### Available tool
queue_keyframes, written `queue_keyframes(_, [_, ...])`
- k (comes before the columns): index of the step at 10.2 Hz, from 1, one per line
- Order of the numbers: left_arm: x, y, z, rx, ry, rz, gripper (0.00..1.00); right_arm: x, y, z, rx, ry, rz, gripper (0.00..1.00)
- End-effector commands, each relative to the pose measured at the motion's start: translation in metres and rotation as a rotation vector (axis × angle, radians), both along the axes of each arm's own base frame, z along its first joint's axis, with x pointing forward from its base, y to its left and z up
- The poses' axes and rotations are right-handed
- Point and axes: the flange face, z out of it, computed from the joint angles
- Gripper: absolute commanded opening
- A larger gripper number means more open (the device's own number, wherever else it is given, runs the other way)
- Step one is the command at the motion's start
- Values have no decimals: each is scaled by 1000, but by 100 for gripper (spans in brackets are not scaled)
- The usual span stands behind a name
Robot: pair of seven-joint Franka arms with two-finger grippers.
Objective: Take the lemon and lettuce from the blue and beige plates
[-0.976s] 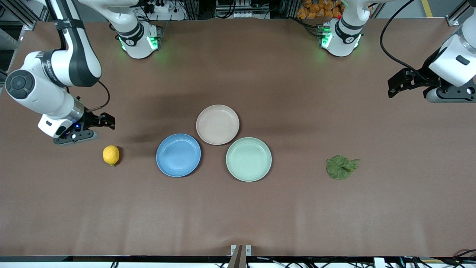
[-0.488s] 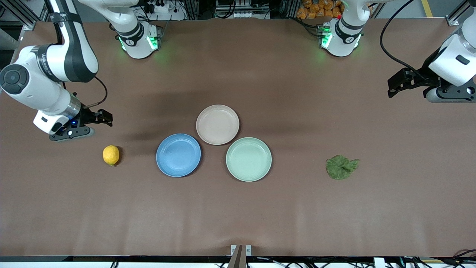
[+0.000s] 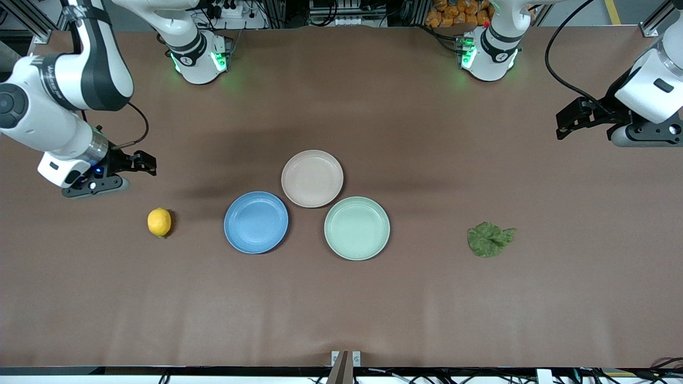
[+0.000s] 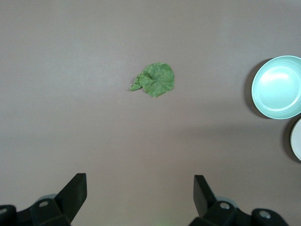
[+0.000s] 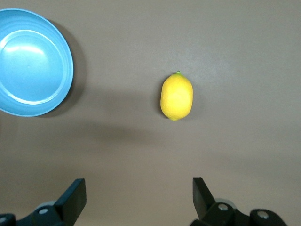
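The lemon [image 3: 159, 222] lies on the bare table toward the right arm's end, beside the empty blue plate [image 3: 256, 222]; both show in the right wrist view, lemon [image 5: 177, 96] and blue plate [image 5: 33, 70]. The empty beige plate [image 3: 312, 178] sits farther from the front camera. The lettuce [image 3: 489, 239] lies on the bare table toward the left arm's end and shows in the left wrist view [image 4: 155, 80]. My right gripper [image 3: 143, 162] is open and empty, up over the table by the lemon. My left gripper [image 3: 570, 121] is open and empty, waiting over the table's left arm's end.
An empty mint-green plate [image 3: 357, 228] sits beside the blue plate, touching the beige plate's edge; it also shows in the left wrist view [image 4: 278, 87]. The arm bases [image 3: 198, 56] stand along the table's top edge.
My right arm has drawn back toward its end of the table and away from the lemon. The left arm, the lemon, the lettuce and the plates have not moved.
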Motion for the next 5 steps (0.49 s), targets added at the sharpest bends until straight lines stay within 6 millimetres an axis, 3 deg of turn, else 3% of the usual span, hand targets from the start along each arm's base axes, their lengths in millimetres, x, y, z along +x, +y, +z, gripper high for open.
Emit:
queue_keyframes(1, [-2,1,6,7,4,-19,100,2,-4,38,-13,20,7,100])
queue_keyframes(5, [-4,-5,7,8,2,-30,100,2,-4,63,-14,51,1,100])
